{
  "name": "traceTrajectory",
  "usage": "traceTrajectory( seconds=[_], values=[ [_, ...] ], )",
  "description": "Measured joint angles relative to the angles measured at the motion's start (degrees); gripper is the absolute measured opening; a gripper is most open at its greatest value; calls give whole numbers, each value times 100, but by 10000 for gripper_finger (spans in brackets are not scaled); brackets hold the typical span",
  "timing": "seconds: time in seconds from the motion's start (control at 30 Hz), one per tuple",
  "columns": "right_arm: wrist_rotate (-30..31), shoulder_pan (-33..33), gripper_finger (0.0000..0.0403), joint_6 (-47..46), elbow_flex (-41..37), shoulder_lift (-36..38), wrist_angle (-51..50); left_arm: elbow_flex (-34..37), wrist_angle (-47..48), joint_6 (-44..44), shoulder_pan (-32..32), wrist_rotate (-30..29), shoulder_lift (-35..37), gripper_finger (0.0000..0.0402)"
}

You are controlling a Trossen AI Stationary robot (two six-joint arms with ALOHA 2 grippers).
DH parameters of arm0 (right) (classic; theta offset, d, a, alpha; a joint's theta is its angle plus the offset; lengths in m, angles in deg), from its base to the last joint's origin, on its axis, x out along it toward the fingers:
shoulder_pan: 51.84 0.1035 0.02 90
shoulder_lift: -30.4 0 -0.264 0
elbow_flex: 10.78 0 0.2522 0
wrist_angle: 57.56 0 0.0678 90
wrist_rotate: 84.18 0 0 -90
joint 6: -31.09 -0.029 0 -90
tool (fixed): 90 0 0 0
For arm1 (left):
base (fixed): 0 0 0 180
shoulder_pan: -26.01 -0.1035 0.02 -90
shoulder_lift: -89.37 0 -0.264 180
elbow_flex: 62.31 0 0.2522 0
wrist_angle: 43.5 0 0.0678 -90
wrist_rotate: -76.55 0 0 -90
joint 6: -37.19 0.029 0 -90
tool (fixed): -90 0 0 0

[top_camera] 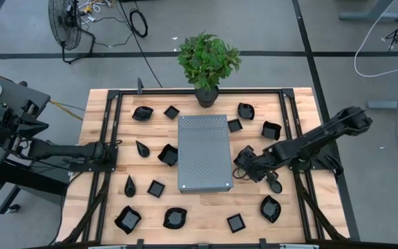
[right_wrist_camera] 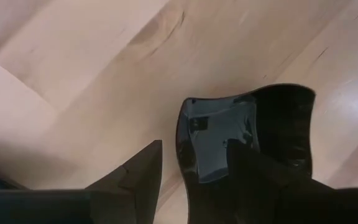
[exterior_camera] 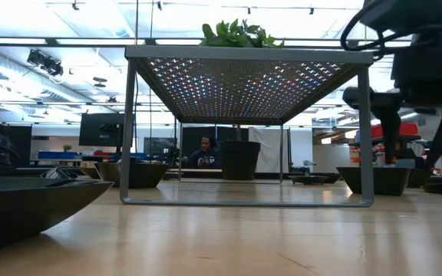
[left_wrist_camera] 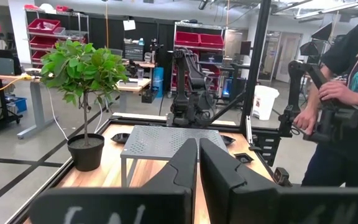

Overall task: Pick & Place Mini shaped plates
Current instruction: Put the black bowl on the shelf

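High: right pincer (top_camera: 245, 166) just right of grey perforated slab (top_camera: 203, 152), over black mini plate (top_camera: 246, 155); other plates scattered on bench (top_camera: 302, 214). Left pincer (top_camera: 114, 153) parked at left edge, well apart.

Low: right arm descends right of slab; contact unclear.

Left wrist: fingers almost together, holding nothing.

Right wrist: jaws wide, straddling plate rim, one finger (right_wrist_camera: 143, 177) outside, other over the dish; probably not gripped yet.

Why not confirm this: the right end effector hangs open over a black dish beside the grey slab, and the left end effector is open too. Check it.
One point is wrong. The left end effector is nearly shut: the left wrist view shows its fingers almost together. The right end effector does hang open over a black dish beside the grey slab.
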Motion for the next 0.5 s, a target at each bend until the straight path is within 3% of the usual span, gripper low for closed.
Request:
traceTrajectory(
  seconds=[0.5],
  values=[
    [-13,-81,183,-83,0,-529,299,1,1,-2,0,0,0,23]
  ],
)
